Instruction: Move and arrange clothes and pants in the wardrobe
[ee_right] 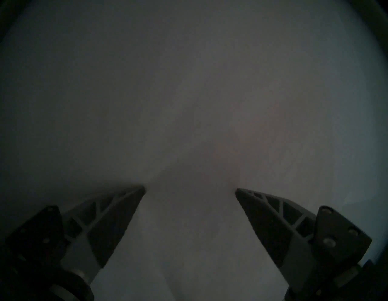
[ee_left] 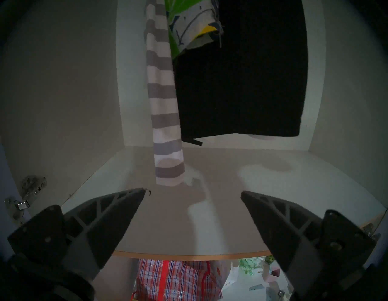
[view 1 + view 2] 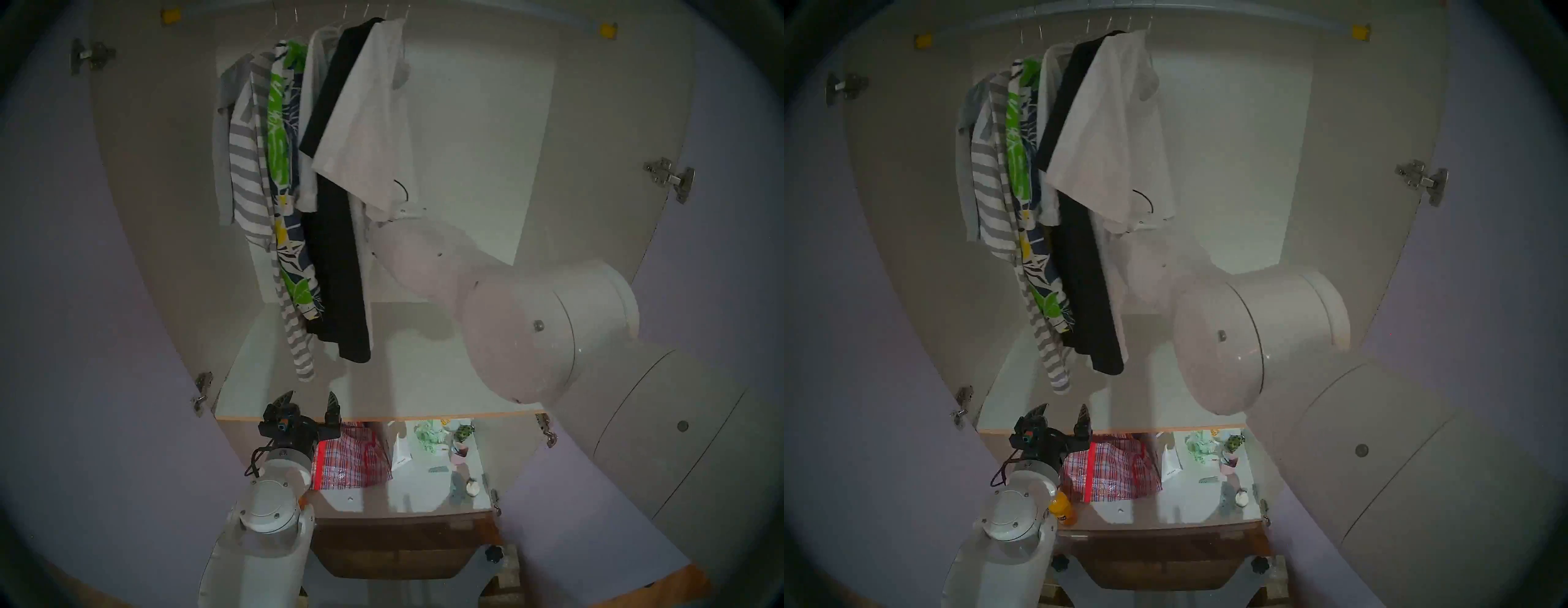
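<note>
Hanging from a rail (image 3: 488,19) along the top of the head view, six garments are bunching in the upper centre-left of the wardrobe (image 3: 475,127). From left to right they are running: a plain grey top (image 3: 222,140), a grey-and-white striped piece (image 3: 250,187), a green leaf-print shirt (image 3: 282,140), a small white top (image 3: 312,123), a black garment (image 3: 335,237), then a large white T-shirt (image 3: 369,123). All are hanging long axis vertical.

In the lower left-centre of the frame, the left gripper (image 3: 309,405) is pointing upward with its jaws spread apart, holding nothing. The striped hem is dangling just above it, close but not touching.

To the right, the right arm (image 3: 522,322) is reaching from the frame's right edge up under the white T-shirt. Its right gripper (image 1: 190,189) is showing only in the wrist view, jaws apart, with pale cloth filling the whole frame and lying between the fingers. The right arm is therefore nearer that shirt, which is lying directly ahead of and around the tool.
</note>
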